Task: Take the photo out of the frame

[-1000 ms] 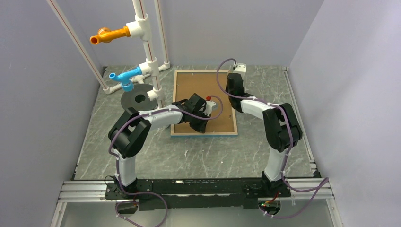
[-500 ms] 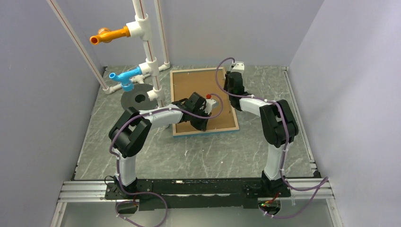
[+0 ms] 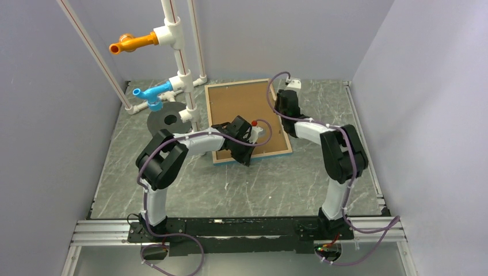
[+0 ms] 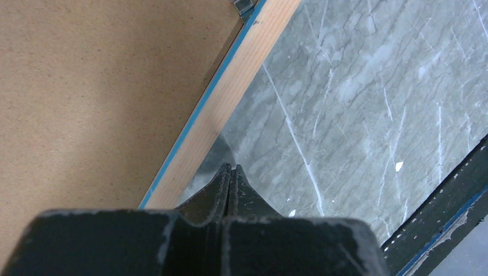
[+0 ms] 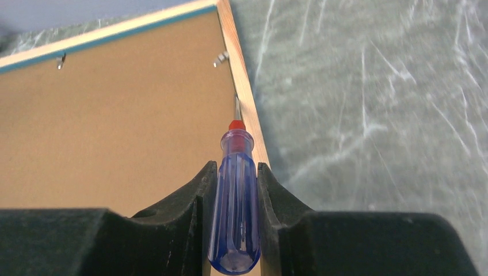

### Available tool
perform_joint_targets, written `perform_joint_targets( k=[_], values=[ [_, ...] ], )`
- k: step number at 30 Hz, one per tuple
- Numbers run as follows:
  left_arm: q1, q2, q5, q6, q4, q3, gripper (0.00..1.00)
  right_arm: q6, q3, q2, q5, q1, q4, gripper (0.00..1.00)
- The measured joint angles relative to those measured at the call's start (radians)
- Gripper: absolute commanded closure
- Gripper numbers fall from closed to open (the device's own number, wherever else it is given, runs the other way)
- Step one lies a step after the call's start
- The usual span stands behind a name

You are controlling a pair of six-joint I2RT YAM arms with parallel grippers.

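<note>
Currently at the tab-release step: right hand (image 5: 236,172) grips clear-blue plastic-handled screwdriver (image 5: 235,213), blade at turquoise-bordered wooden frame (image 5: 243,86) rim just ahead; left hand (image 4: 231,171) clenched empty; next likely needs levering small metal tab (image 5: 220,57).

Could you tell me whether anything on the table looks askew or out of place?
The frame lies face down, twisted at a slant to the table's edges, its brown backing board up. Nothing looks spilled or broken.

The frame (image 3: 275,154) has swung counterclockwise on the counter (image 3: 259,184) within a second, its edges now skewed.
</note>
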Motion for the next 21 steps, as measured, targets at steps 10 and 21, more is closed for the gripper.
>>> perform_joint_targets(
  k=[10,21],
  values=[
    [-0.038,-0.147,-0.005,-0.053,0.023,-0.083,0.63,0.1,-0.288,-0.296,-0.035,0.005,-0.1,1.0],
    [-0.013,-0.003,-0.068,-0.211,0.182,0.139,0.53,0.123,-0.371,-0.634,-0.019,0.011,-0.349,1.0]
  ],
)
